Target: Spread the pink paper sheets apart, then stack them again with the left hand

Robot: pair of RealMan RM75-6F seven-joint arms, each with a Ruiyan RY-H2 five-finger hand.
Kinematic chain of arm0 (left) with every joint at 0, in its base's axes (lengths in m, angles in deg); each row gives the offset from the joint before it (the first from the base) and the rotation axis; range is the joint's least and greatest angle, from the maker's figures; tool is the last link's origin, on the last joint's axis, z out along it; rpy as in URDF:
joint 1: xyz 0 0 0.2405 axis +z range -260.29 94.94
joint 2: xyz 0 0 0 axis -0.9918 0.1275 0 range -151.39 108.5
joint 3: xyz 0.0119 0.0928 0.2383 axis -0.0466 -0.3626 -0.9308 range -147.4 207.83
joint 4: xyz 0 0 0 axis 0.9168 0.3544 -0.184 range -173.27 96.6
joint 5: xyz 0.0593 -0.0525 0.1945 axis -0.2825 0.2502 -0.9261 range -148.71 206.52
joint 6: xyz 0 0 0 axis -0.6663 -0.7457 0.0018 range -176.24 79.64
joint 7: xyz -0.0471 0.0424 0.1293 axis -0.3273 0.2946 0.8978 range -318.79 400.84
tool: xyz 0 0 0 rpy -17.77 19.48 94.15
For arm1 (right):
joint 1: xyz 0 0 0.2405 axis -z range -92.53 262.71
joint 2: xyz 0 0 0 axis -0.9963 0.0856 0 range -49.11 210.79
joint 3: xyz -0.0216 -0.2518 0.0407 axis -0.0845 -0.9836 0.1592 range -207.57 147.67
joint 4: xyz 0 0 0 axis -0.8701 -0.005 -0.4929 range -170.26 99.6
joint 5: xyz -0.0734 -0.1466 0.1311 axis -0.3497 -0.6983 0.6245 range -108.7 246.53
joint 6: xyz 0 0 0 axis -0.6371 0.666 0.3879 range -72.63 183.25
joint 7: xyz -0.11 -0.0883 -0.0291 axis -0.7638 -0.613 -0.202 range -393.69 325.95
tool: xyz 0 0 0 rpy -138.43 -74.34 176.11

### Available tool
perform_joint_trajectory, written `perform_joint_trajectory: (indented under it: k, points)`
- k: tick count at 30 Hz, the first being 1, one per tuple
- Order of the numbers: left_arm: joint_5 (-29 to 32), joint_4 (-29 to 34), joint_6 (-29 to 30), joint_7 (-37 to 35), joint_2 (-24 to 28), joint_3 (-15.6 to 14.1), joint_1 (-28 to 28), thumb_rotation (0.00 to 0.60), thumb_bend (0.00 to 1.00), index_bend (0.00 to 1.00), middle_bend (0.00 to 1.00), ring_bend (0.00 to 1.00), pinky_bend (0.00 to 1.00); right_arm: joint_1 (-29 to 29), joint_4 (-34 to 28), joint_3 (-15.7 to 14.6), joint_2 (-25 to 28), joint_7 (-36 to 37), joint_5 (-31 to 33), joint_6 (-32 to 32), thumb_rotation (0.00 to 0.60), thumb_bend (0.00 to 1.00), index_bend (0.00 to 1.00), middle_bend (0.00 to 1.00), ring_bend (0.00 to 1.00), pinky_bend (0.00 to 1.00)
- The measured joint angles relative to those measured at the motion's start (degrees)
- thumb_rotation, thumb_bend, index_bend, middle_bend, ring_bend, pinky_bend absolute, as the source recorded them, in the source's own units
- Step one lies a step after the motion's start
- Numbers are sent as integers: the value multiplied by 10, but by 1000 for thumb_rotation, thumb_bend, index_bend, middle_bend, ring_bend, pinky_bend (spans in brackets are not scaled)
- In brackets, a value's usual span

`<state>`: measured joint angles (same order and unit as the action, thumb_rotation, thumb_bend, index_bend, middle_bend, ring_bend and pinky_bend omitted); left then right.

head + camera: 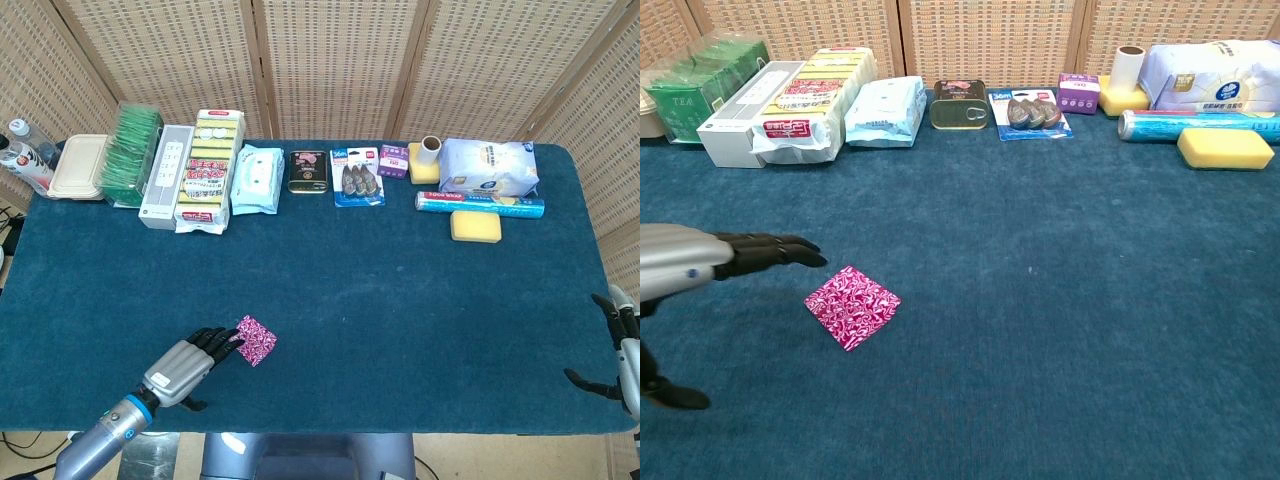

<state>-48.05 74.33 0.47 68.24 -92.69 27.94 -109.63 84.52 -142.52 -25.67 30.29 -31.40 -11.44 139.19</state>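
Note:
A small stack of pink patterned paper sheets (254, 340) (852, 306) lies flat on the blue table cloth, near the front left. My left hand (188, 367) (700, 258) hovers just left of the stack, fingers stretched out toward it and holding nothing. Its fingertips (228, 337) reach the stack's left corner in the head view; the chest view shows them above the cloth, short of the paper. My right hand (622, 350) sits at the far right table edge, fingers apart, holding nothing; the chest view does not show it.
Along the back edge stand a green tea box (130, 155), a white box (165, 175), sponge packs (208, 170), wipes (256, 180), a tin (308, 171), a blister pack (357, 178), a foil roll (480, 205) and a yellow sponge (474, 227).

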Motion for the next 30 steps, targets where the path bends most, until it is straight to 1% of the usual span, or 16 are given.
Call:
perform_joint_trajectory:
  k: [3, 6, 9, 12, 21, 25, 30]
  points:
    - [86, 6, -22, 52, -26, 11, -34, 600, 78, 0, 0, 0, 82, -1, 2, 1, 5, 13, 1, -3, 600, 0, 80, 0, 0, 7]
    - [161, 11, -26, 102, -49, 16, -65, 600, 78, 0, 0, 0, 82, -1, 4, 1, 8, 24, 0, -4, 600, 0, 81, 0, 0, 7]
    - [223, 15, -19, 143, -70, 14, -93, 600, 78, 0, 0, 0, 82, -1, 4, 1, 11, 31, -1, -6, 600, 0, 80, 0, 0, 8]
    - [265, 16, -8, 164, -87, 9, -117, 600, 78, 0, 0, 0, 82, -2, 3, -1, 11, 30, -5, -8, 600, 0, 81, 0, 0, 8]
    - [337, -4, 16, 174, -110, -1, -162, 600, 78, 0, 0, 0, 82, 1, 0, -1, 14, 33, -6, -1, 600, 0, 81, 0, 0, 8]
    - [355, -10, 25, 168, -110, -4, -173, 600, 77, 0, 0, 0, 82, 2, -1, -1, 15, 35, -6, 2, 600, 0, 80, 0, 0, 7]
    - [360, -15, 32, 149, -101, -11, -178, 600, 77, 0, 0, 0, 82, 2, -4, -2, 18, 35, -6, 1, 600, 0, 80, 0, 0, 7]
